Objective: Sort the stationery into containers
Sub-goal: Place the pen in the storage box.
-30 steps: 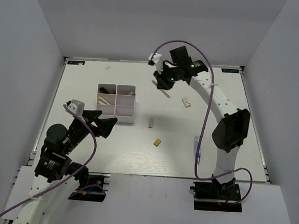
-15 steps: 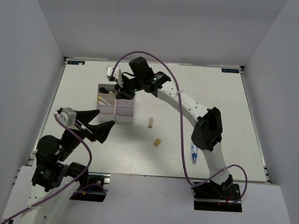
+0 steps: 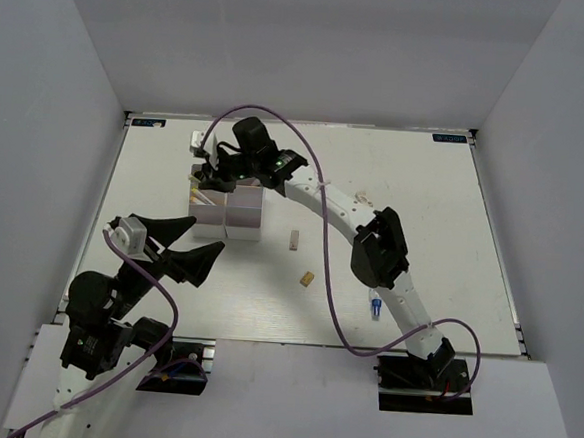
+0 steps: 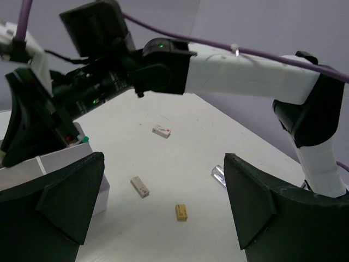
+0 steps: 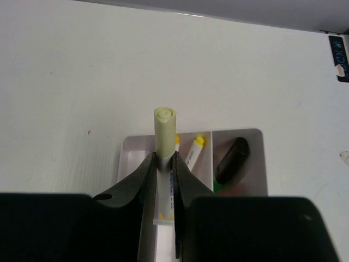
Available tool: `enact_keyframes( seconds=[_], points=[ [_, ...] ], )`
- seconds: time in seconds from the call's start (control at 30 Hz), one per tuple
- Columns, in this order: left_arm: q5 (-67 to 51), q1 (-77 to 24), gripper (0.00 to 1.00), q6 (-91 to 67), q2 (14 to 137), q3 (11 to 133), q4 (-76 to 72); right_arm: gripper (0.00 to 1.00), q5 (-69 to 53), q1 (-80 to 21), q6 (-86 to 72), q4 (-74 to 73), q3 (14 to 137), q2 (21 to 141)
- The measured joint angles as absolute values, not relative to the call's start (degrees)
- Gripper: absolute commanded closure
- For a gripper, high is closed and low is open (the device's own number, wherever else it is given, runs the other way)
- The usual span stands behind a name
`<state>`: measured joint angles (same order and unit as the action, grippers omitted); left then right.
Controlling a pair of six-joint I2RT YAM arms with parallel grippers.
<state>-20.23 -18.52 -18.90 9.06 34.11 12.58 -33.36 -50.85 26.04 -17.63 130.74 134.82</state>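
The right arm (image 3: 357, 222) reached across the bench (image 3: 441, 239) to the box (image 3: 244, 212), which sat in the far-left part of the bench, short of the far edge. The right gripper (image 5: 162, 164) hung above the box with its jaws narrow, clamped on a pen (image 5: 165, 128). The pen stood almost upright between the fingers, its pale yellow end up. In the wrist view its lower end pointed into the compartment that held white pens (image 5: 192, 153) with yellow tips. Whether it touched them could not be told. The compartment next to that one held a black highlighter (image 5: 231, 159) with something green under it.

The left gripper (image 4: 162, 164) hovered off the bench on the near side of the box, close to its near-left corner. Its jaws stood wide and held nothing.

Four loose things lay on the bench to the right of the box:
- A beige eraser (image 3: 294, 240) lay just beside the box's near-right corner, not touching it.
- A tan block (image 3: 308, 278) lay a little nearer the near edge than that eraser.
- A clear tube (image 3: 376, 307) with a blue tip lay further right, toward the near edge, partly under the right arm.
- A white eraser (image 4: 162, 131) with a red mark lay further toward the far edge, seen best from the left wrist.

All four lay well apart from one another and from both grippers.
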Motion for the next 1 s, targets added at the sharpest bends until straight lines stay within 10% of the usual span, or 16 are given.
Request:
enact_keyframes(
  seconds=[1.0],
  points=[
    [-21.7, -18.5, 0.00, -18.9, 9.1, 34.1, 11.9, 1.00, -35.6, -52.7, 26.1, -16.5, 131.2, 139.1]
  ],
)
